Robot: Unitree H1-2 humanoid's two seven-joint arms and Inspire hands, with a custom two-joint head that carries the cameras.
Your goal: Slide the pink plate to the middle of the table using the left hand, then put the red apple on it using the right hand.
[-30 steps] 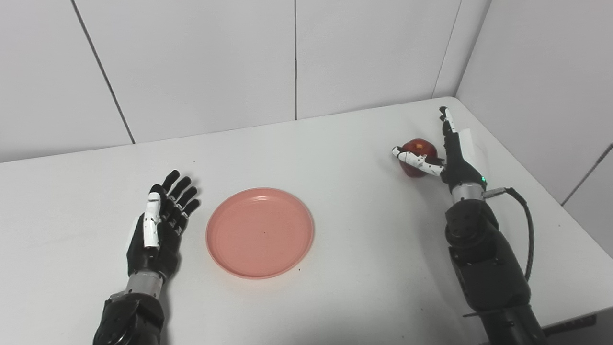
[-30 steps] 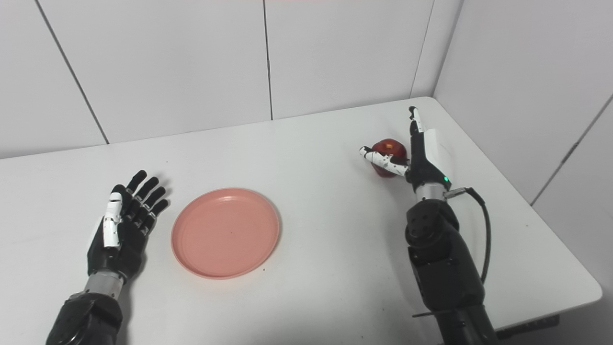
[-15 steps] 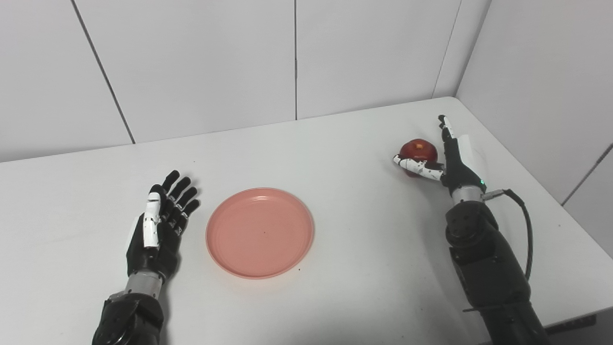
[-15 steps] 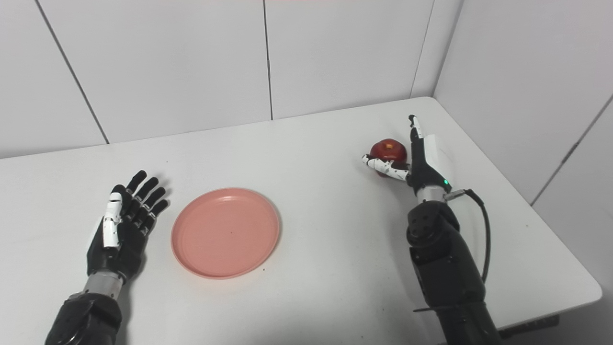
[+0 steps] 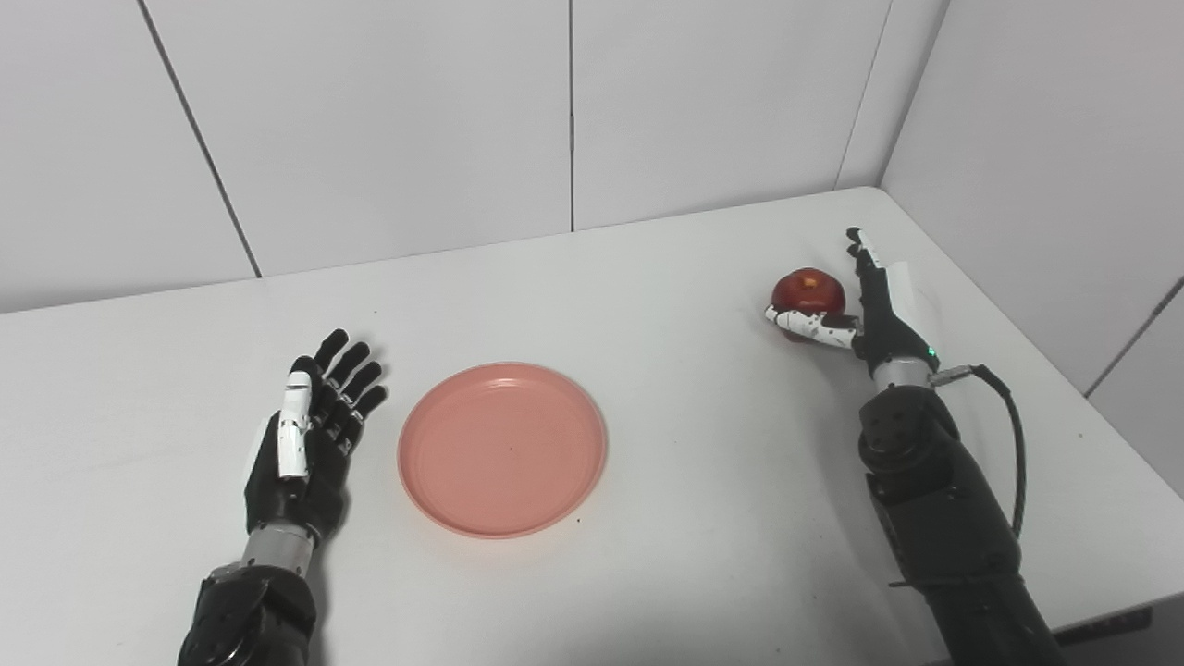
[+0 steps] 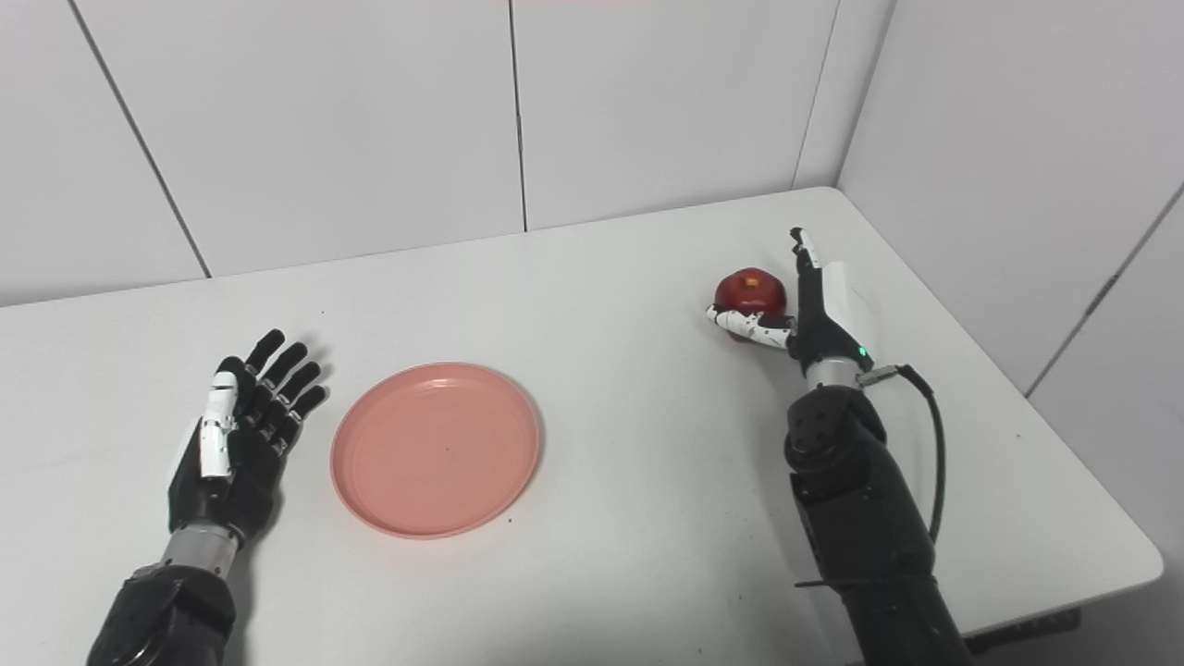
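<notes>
Setting: robot test cell or laboratory bench.
A plain white surface (image 5: 647,277) sits in a corner enclosed by blank white panel walls (image 5: 398,120) with narrow dark vertical seams. Two black robot arms enter from the bottom edge; the right arm (image 5: 934,499) carries an exposed black cable (image 5: 1017,444) and a small green indicator light at the wrist. No household furnishing, signage or decoration is visible.
</notes>
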